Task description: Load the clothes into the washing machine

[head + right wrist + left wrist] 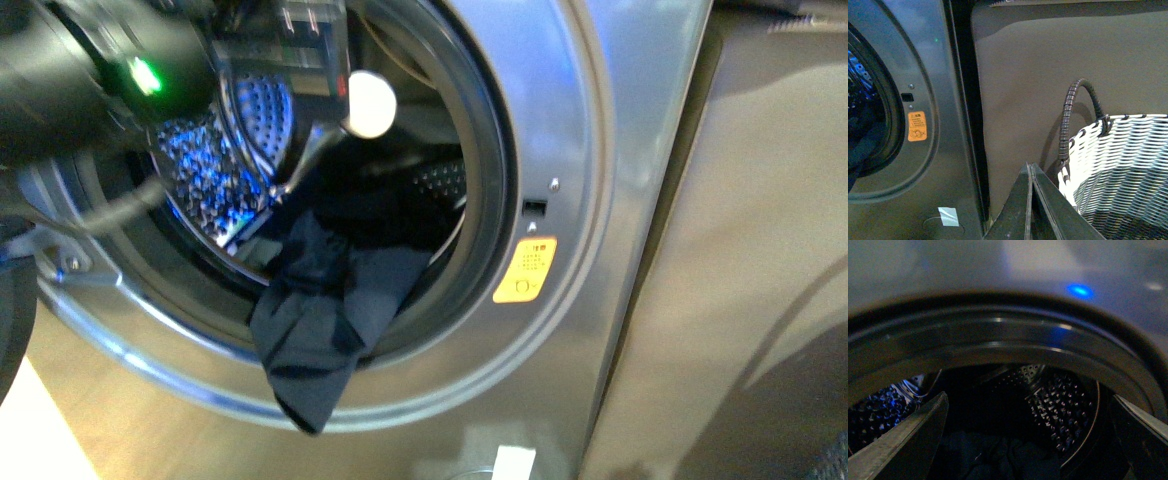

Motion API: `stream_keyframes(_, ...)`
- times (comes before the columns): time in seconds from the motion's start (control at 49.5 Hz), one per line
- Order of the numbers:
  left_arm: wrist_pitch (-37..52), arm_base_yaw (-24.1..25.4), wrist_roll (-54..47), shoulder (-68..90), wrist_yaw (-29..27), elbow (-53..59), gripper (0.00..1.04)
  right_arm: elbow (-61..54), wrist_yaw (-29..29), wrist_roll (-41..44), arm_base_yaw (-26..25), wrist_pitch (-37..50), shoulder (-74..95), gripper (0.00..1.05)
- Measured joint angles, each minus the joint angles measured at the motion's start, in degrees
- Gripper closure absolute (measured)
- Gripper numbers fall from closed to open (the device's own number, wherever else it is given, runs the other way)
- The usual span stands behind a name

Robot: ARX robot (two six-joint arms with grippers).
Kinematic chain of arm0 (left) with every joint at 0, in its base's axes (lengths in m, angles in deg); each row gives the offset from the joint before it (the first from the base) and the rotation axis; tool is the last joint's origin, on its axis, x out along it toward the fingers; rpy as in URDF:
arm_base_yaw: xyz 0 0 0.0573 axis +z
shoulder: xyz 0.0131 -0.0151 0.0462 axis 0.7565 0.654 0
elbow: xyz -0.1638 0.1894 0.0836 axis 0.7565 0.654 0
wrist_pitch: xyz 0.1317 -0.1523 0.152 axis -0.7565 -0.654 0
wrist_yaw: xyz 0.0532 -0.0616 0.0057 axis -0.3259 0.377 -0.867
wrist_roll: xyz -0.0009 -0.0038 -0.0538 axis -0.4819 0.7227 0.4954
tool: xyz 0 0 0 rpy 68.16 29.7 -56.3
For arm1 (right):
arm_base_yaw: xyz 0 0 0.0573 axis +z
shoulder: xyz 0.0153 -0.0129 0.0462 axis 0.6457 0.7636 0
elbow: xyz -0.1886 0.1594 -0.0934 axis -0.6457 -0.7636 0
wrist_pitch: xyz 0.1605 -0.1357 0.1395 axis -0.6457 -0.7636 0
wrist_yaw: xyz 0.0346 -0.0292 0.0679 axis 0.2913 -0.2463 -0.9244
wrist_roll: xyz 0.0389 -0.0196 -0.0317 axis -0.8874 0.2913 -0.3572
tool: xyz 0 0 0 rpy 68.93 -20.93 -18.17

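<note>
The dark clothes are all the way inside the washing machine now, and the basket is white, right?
Not quite. In the front view the dark clothes hang halfway out over the washing machine's door rim. The basket is white, yes.

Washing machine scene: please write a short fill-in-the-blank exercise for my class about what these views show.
1. The clothes hang over the washing machine porthole's ____ rim.
2. The warning sticker is ____ in colour.
3. The right gripper is ____, holding nothing.
4. Beside it stands a white woven ____.

Answers: lower; orange; shut; basket
</note>
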Motion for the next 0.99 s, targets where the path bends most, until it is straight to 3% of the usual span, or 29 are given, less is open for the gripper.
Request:
stream_keyframes(0.728,-16.22,-0.63,5.14,-25.05,1.66,1.97,0.07,0.0,0.0,0.0,0.0,0.0,0.0,1.02)
stream_keyframes(0.849,-35.23,-1.36,5.57,-32.74,-10.84,2.4,0.25,0.0,0.0,0.0,0.0,0.0,0.0,1.02)
stream_keyframes(0.91,-41.7,0.0,5.73,-39.5,-11.5,8.46,0.4,0.0,0.02,0.0,0.0,0.0,0.0,1.02)
stream_keyframes(0.991,-41.0,2.08,6.03,-44.37,-9.7,13.86,0.53,0.0,-0.02,0.0,0.0,0.0,0.0,1.02)
